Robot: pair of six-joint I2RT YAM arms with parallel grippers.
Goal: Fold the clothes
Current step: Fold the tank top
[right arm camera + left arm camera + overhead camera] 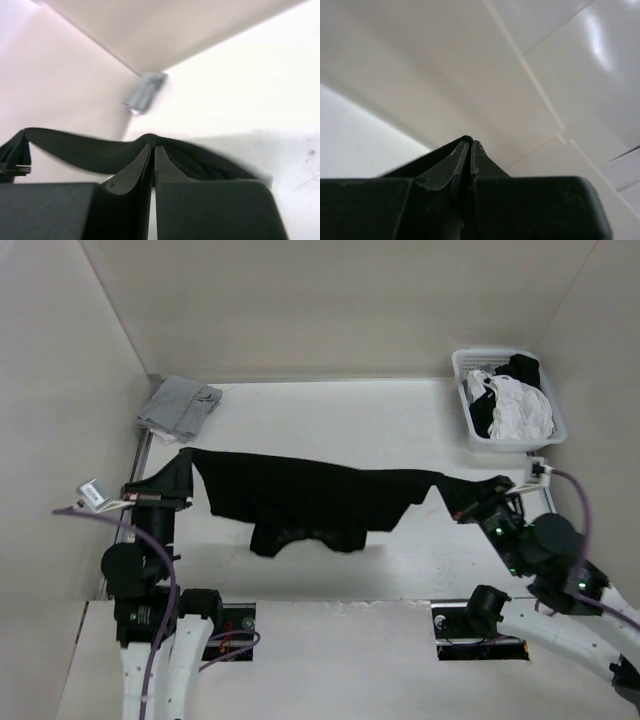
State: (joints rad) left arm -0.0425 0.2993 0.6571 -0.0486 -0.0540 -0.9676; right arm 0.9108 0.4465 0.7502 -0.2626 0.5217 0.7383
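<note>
Left gripper clamped on clothes corner | right gripper clamped on opposite corner | black fabric stretched, middle sagging

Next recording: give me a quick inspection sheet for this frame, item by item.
Surface: white table, nothing spilled that I can see.
Job's things: black garment stretched between both arms, its middle sagging toward the table.
Clutter: grey cloth bundle back left; white basket of laundry back right.
End effectors: left end effector and right end effector each shut on an end of the garment.
Cables: purple cables run along both arms.
Surroundings: plain beige walls on three sides.
</note>
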